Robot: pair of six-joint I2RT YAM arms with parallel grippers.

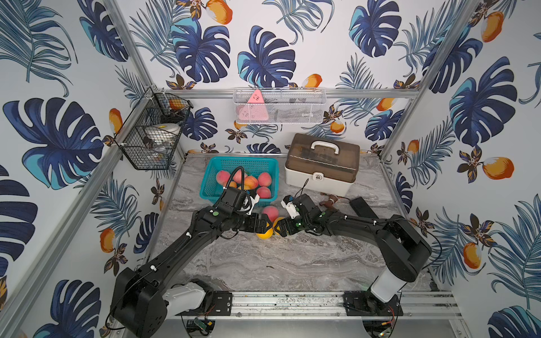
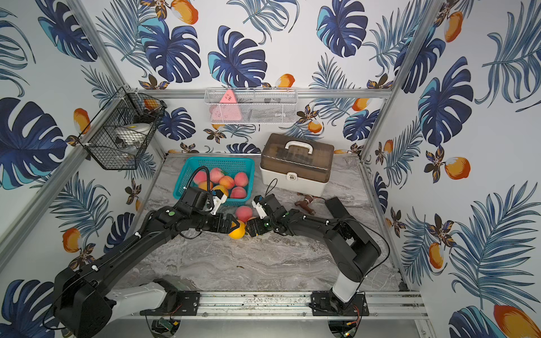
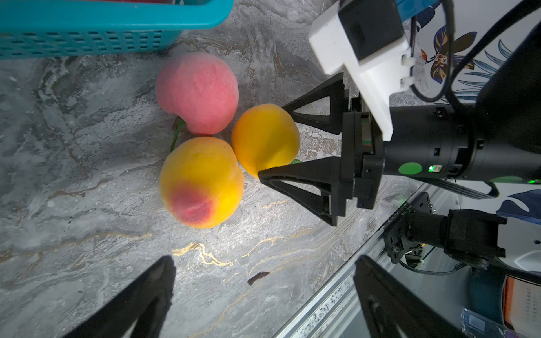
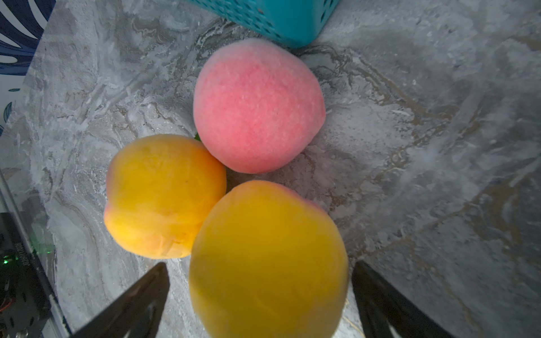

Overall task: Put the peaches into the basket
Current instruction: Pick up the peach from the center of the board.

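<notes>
Right claw [image 3: 270, 142] gapes around a yellow peach [image 3: 263, 131] mid-frame, unclamped; left claw [image 3: 265, 259] wide, empty. Next: squeeze, carry to basket [image 3: 87, 32].

Both top views high, looking down at table [image 1: 292, 263], wrist views close, sharing three peaches [image 3: 202, 181] [image 4: 257, 105]

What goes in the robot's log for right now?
basket: holds peaches | table: three loose peaches | right jaws: open around yellow peach | left jaws: open, empty
</notes>
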